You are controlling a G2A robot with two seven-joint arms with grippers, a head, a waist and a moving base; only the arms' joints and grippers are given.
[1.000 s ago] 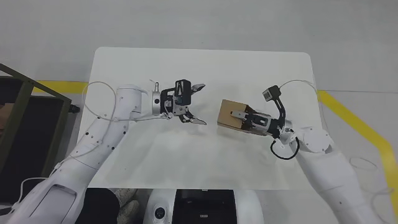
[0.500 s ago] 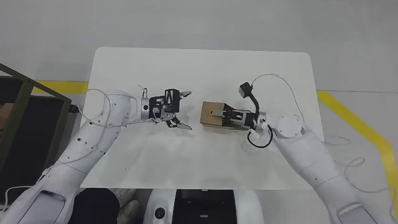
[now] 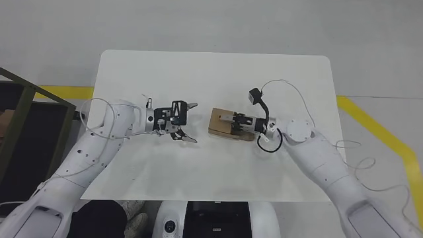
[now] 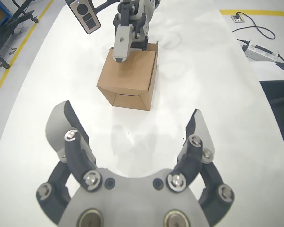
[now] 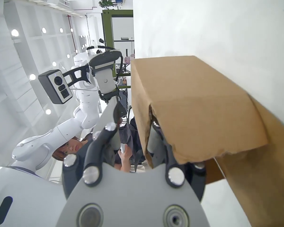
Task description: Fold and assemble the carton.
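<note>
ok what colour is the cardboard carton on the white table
Plain brown: the cardboard carton has no print that shows. The left wrist view shows it best.

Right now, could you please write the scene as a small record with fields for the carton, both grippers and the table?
carton: brown, lying on its side, open end toward the right gripper
right gripper: opening at the carton's upper wall, one finger inside
left gripper: open, apart from the carton
table: white
</note>
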